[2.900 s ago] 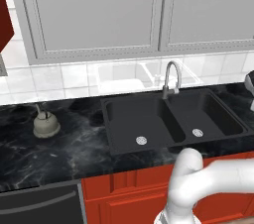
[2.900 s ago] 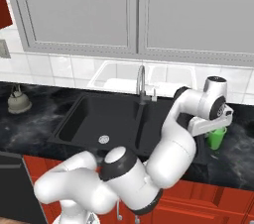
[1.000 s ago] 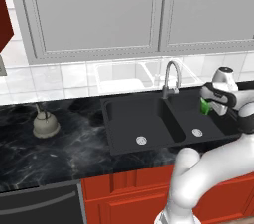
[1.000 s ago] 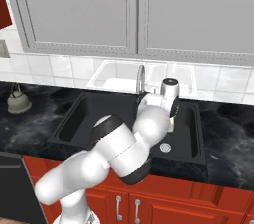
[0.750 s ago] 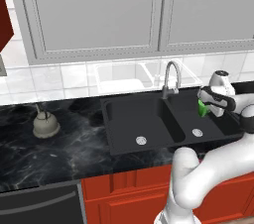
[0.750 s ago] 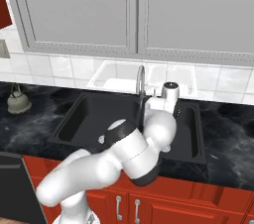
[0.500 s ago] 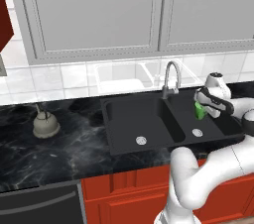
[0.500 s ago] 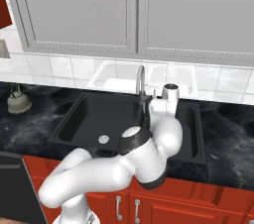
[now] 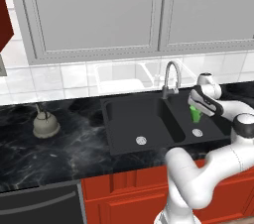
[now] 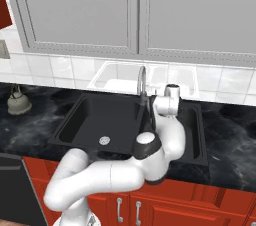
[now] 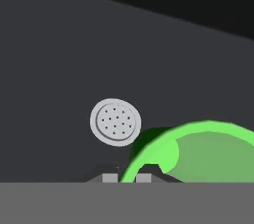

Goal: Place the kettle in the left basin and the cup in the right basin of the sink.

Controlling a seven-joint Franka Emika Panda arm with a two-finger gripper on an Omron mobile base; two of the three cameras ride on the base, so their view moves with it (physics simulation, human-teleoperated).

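Note:
My gripper (image 9: 196, 109) hangs over the right basin (image 9: 210, 128) of the black sink, shut on the bright green cup (image 9: 194, 114). In the hand view the two fingertips (image 11: 110, 178) pinch the cup's rim (image 11: 198, 143), one inside and one outside, with the basin's silver drain (image 11: 115, 122) just beyond. The cup is above the basin floor, near the divider. The beige-grey kettle (image 9: 45, 125) stands upright on the dark counter, far left of the sink, also the kettle (image 10: 18, 101) in the right base view. The left basin (image 9: 130, 119) holds nothing.
The chrome gooseneck faucet (image 9: 171, 77) rises behind the divider, close to the left of my hand. My own arm (image 10: 160, 140) covers much of the right basin in the right base view. Grey wall cabinets (image 9: 99, 10) hang above the white tiled backsplash.
The gripper has carried the cup leftward and lower, from over the counter right of the sink to over the right basin near the divider. The kettle has not moved.

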